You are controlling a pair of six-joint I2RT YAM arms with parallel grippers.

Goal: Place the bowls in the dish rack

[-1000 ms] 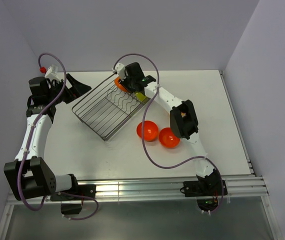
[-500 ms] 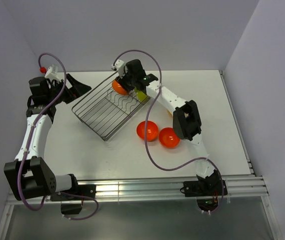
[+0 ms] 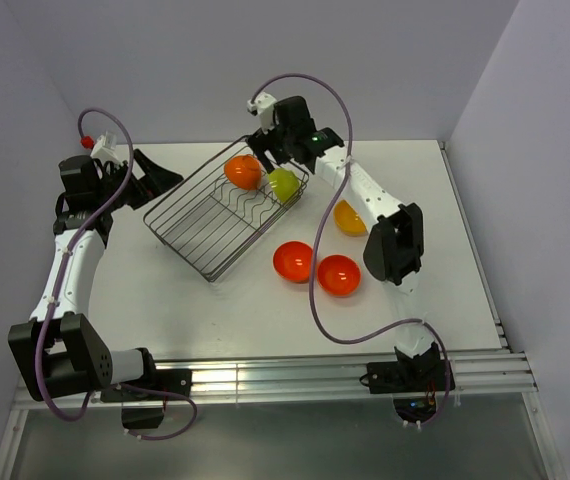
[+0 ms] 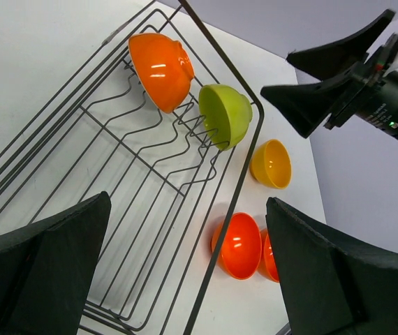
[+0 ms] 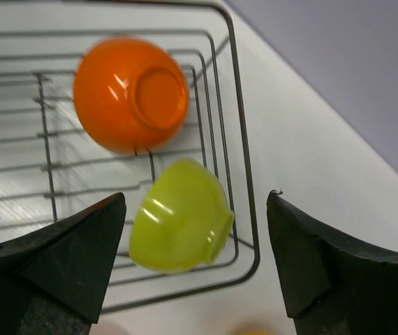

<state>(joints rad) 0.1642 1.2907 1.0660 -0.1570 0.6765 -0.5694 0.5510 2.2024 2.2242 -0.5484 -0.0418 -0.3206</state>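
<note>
The dish rack (image 3: 193,226) lies at an angle on the table, left of centre. An orange bowl (image 3: 244,172) and a lime green bowl (image 3: 284,183) stand on edge at its far end, side by side. My right gripper (image 3: 269,141) hovers open just above the green bowl (image 5: 180,216), clear of it, with the orange bowl (image 5: 130,94) beyond. A yellow-orange bowl (image 3: 350,217) and two red-orange bowls (image 3: 294,261) (image 3: 338,274) sit on the table right of the rack. My left gripper (image 3: 155,172) is open and empty at the rack's left corner.
The rack's rim wire (image 4: 235,202) runs between my left fingers in the left wrist view, with a red-orange bowl (image 4: 241,244) just past it. The right arm's elbow (image 3: 395,245) hangs near the yellow-orange bowl. Walls close the back and both sides.
My right gripper has opened and let go of the orange bowl, which now stands in the rack beside the lime green one. The gripper rose and drew back to the right. The left arm stayed still.
</note>
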